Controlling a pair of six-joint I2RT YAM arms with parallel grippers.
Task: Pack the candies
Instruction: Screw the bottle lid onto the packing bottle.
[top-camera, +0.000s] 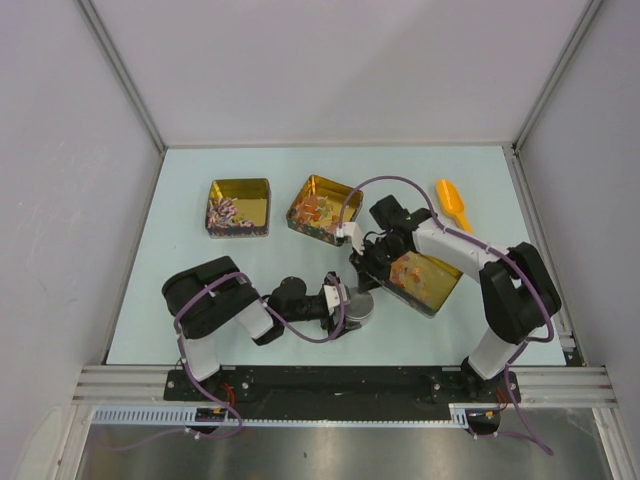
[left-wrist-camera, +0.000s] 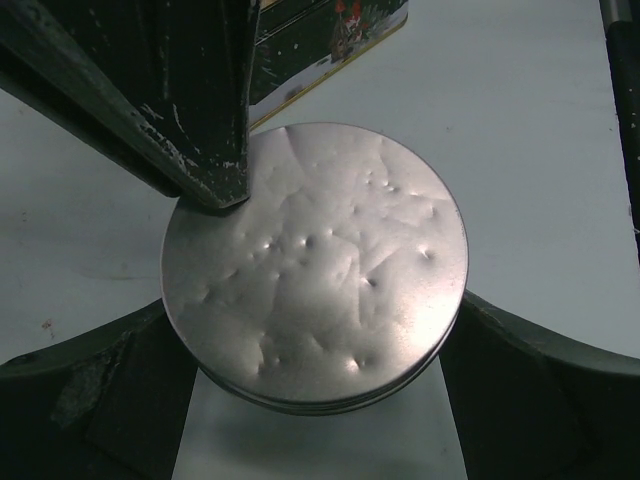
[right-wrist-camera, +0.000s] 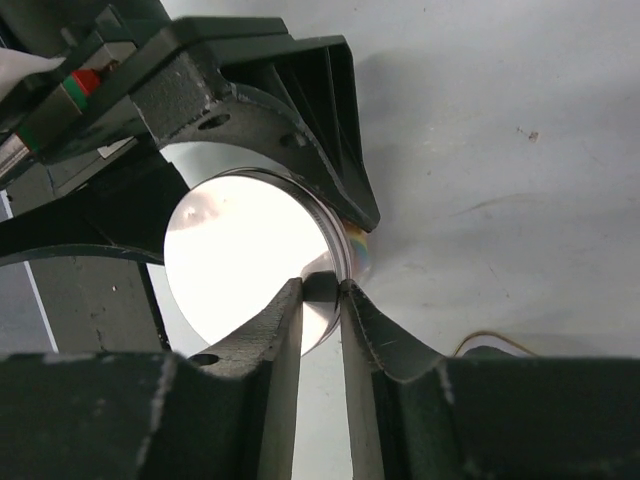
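Observation:
A round silver tin (top-camera: 358, 308) with a dented lid (left-wrist-camera: 320, 270) stands on the table near the front. My left gripper (top-camera: 345, 306) is shut on its sides, one finger (left-wrist-camera: 90, 400) on each flank. My right gripper (top-camera: 360, 268) comes down from above and is pinched shut on the lid's rim (right-wrist-camera: 322, 288); its fingers (left-wrist-camera: 200, 140) show in the left wrist view. Candies (top-camera: 230, 214) lie in a gold square tin (top-camera: 240, 186) at the back left. More candies lie in the middle gold tin (top-camera: 318, 210) and in the gold tin (top-camera: 425, 280) under my right arm.
An orange scoop (top-camera: 452, 203) lies at the back right. The three gold tins are open. White walls close off the table at the back and both sides. The decorated side of a gold tin (left-wrist-camera: 330, 40) shows just behind the round tin.

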